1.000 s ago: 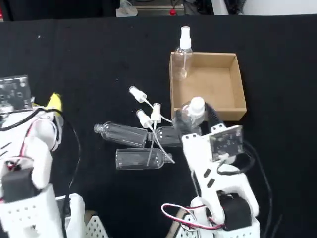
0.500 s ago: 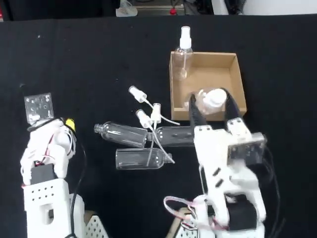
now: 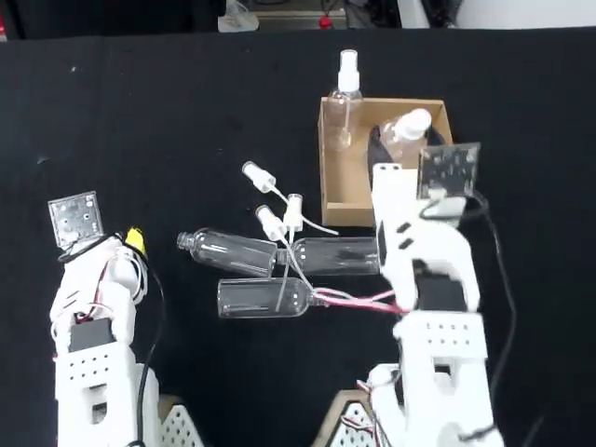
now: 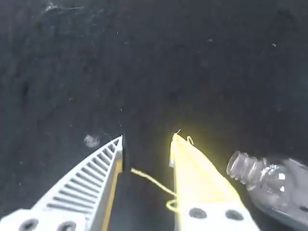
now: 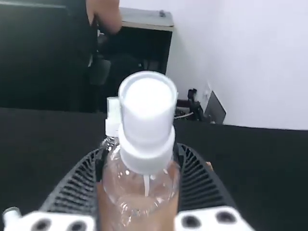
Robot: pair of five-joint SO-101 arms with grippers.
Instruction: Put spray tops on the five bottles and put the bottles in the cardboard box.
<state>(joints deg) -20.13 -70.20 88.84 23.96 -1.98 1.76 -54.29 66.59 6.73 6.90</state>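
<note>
My right gripper (image 3: pixel 400 147) is shut on a clear bottle with a white spray top (image 3: pixel 408 130), held tilted above the cardboard box (image 3: pixel 346 215). The right wrist view has that bottle (image 5: pixel 144 144) upright between the black fingers (image 5: pixel 202 183). A second capped bottle (image 3: pixel 344 102) stands at the box's far left corner. Three uncapped bottles (image 3: pixel 228 251) (image 3: pixel 265 298) (image 3: pixel 335 253) lie on the table left of the box, among three loose spray tops (image 3: pixel 256 175) (image 3: pixel 270 222) (image 3: pixel 293 212). My left gripper (image 4: pixel 147 139) is open above bare cloth, with a bottle neck (image 4: pixel 250 168) beside its yellow finger.
Black cloth covers the table (image 3: pixel 168 112). The left arm (image 3: pixel 93 298) stands at the near left, apart from the bottles. Red wires (image 3: pixel 358 300) of the right arm hang over the nearest lying bottles. Room clutter sits beyond the far edge.
The right arm has carried the capped bottle from the front edge of the box further over the box. The left arm has swung and come down closer to the table.
</note>
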